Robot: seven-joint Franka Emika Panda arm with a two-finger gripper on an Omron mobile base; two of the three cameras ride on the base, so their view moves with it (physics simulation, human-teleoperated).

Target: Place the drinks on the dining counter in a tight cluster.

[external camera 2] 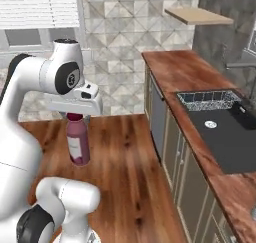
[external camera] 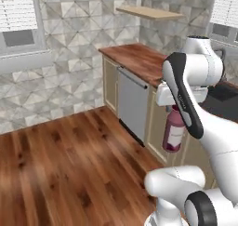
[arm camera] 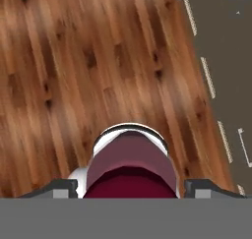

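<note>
A wide pinkish-purple bottle [external camera: 173,134] with a maroon cap hangs upright by its neck from my gripper [external camera: 173,109], whose fingers are shut on the cap. It is in the air above the wood floor, beside the cabinet fronts. From the right base camera the bottle [external camera 2: 78,147] hangs under the gripper [external camera 2: 75,116], left of the counter run. Looking down along the gripper [arm camera: 130,186], the bottle [arm camera: 130,159] sits between the two fingertips with floor below it. The dining counter is out of view.
A reddish-brown kitchen counter [external camera 2: 185,72] on cream cabinets runs along the wall, with a dark sink [external camera 2: 220,132] and a basket [external camera 2: 207,99] in it. A grey dishwasher front [external camera: 132,102] faces the floor. A pale shelf [external camera: 148,12] hangs on the tiled wall. Wood floor [external camera: 60,164] lies open to the left.
</note>
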